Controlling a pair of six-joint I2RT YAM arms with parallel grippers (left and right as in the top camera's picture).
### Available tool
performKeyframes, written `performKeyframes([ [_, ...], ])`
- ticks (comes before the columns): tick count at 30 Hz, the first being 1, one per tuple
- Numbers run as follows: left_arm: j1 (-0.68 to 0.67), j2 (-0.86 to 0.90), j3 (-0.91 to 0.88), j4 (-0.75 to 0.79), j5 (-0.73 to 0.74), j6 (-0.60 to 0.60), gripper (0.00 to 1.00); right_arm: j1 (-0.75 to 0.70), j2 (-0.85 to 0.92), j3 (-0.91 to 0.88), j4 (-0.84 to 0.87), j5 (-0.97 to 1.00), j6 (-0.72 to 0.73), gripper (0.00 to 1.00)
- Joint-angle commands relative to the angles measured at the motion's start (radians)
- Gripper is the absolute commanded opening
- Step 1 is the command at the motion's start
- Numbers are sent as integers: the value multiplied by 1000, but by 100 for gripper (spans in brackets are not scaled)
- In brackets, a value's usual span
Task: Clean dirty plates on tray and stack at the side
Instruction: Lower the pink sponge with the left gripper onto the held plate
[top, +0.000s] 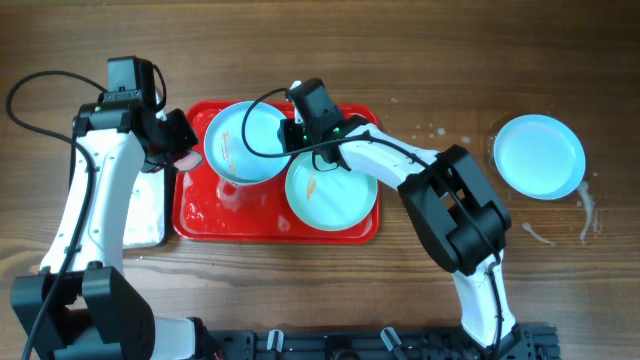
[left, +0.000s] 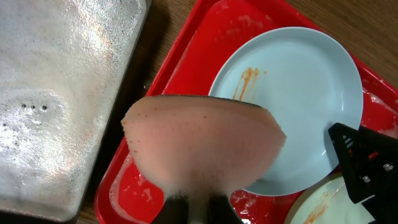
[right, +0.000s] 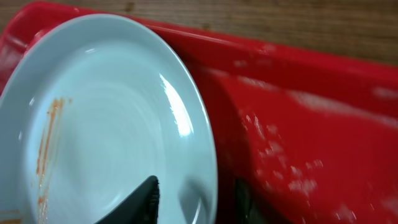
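- Sponge (left: 205, 146), pink and bulging, fills the left wrist view, squeezed in the closed jaws of the left gripper (top: 178, 150). It hangs over the left edge of the red tray (top: 200, 215), just beside the smeared plate. Pressed down too hard, it could shove that plate out of the other arm's open jaws.
- Suds and water fleck the red tray on the tabletop (top: 320, 290). A dropped plate could skid and strike the second plate (top: 330, 190) lying just beside it.
- On the smeared plate (right: 106, 124), the right gripper (right: 196, 202) has its jaws open astride the rim, one finger inside and one beneath. That side looks tipped up off the tray. So narrow a grip on a wet rim may slip or twist.
- Wet splashes ring the third plate (top: 540, 155), well apart at the right, so stacking there risks sliding.
- Wiping the orange smear (left: 245, 84), far from the jaws, would lever the plate.
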Motion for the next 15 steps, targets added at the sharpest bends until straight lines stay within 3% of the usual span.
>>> performKeyframes([
  [1,0,8,-5,0,-17,1,4,36,35,14,15,-3,24,28],
  [6,0,8,-5,0,-16,1,4,83,35,41,-57,-2,84,9],
  [15,0,8,-5,0,-14,-3,4,90,35,55,-188,-30,184,4],
])
